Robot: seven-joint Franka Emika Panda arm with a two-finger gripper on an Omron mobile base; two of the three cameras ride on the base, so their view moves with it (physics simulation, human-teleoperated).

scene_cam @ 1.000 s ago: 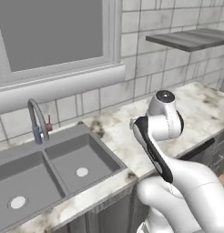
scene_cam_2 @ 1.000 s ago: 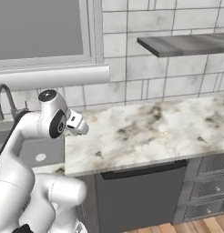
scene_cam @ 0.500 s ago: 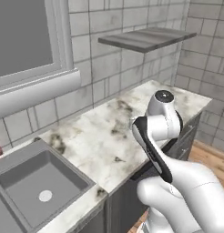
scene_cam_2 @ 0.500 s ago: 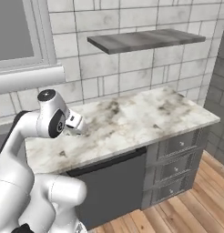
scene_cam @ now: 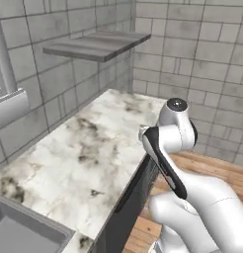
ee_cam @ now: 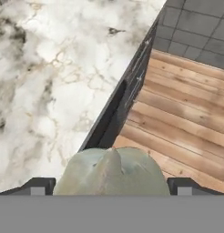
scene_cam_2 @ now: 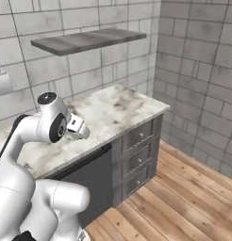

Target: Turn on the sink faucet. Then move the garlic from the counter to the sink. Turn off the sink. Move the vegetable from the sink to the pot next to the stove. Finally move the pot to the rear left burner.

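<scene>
The left base view is taken from behind the arm, facing forward along the counter (scene_cam: 79, 158) toward the shelf (scene_cam: 96, 44). The right base view covers the same counter and shelf from the other side. The hand view is directed steeply down, close above the counter edge and floor (ee_cam: 186, 118).

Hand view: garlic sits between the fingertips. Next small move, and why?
Probably hold the gripper shut on the garlic and turn the base to look for the pot. The hand looks down over the counter edge and wood floor, so releasing here would likely drop it.
</scene>
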